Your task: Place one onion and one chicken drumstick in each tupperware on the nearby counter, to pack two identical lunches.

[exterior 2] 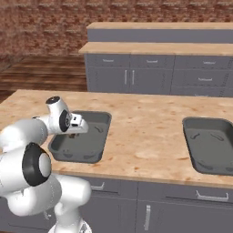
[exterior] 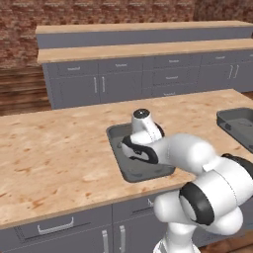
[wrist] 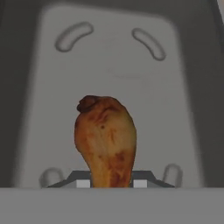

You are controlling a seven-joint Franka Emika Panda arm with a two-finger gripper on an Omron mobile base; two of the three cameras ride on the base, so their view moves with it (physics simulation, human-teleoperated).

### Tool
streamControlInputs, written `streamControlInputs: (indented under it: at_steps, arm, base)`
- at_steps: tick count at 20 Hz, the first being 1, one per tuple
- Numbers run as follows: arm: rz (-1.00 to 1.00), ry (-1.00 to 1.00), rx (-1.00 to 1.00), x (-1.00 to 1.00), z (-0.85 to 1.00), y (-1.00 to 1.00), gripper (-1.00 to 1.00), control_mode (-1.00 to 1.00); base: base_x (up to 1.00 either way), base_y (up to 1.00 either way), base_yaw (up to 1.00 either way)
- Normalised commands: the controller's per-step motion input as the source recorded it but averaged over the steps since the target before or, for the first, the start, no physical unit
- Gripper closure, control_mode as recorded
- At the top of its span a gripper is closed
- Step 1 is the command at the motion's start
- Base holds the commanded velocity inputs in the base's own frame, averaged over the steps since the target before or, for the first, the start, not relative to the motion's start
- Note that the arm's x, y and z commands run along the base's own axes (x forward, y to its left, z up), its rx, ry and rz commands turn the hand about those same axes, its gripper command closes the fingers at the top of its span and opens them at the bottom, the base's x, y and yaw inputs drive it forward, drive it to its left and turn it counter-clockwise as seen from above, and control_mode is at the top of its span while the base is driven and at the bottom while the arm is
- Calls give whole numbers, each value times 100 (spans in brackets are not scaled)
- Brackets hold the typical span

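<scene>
My gripper [exterior 2: 75, 132] is shut on a chicken drumstick [wrist: 105, 140], orange-brown, its thick end pointing away from the hand. It hangs just above the left tupperware [exterior 2: 93, 148], a shallow grey tray on the light wood counter [exterior: 49, 148]. The tray floor [wrist: 113, 65] under the drumstick shows only moulded marks. In the left base view my forearm and hand cover much of this tray [exterior: 114, 148]. The second tupperware [exterior 2: 211, 145] lies further right on the same counter, holding nothing I can see. The onions and the other drumstick are out of view.
Behind the counter runs a longer wood-topped counter [exterior: 148, 49] with grey cabinets against the brick wall. Grey drawers with silver handles [exterior 2: 211, 195] sit below the near worktop. A stretch of bare wood [exterior 2: 145, 132] separates the two trays.
</scene>
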Motion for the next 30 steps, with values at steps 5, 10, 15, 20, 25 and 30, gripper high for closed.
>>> streamControlInputs:
  at_steps: [5,10,15,20,25,30]
  arm:
    - [1,0,0,49,-30,1,100,-100]
    - [0,0,0,50,-27,15,100,-100]
    - [0,0,0,52,-25,28,100,-100]
    - [0,0,0,35,-8,9,-100,-100]
    - [0,0,0,-3,26,-12,-100,-100]
    - [0,0,0,-38,80,-24,-100,-100]
  base:
    - [0,0,0]
    - [0,0,0]
    - [0,0,0]
    - [0,0,0]
    - [0,0,0]
    - [0,0,0]
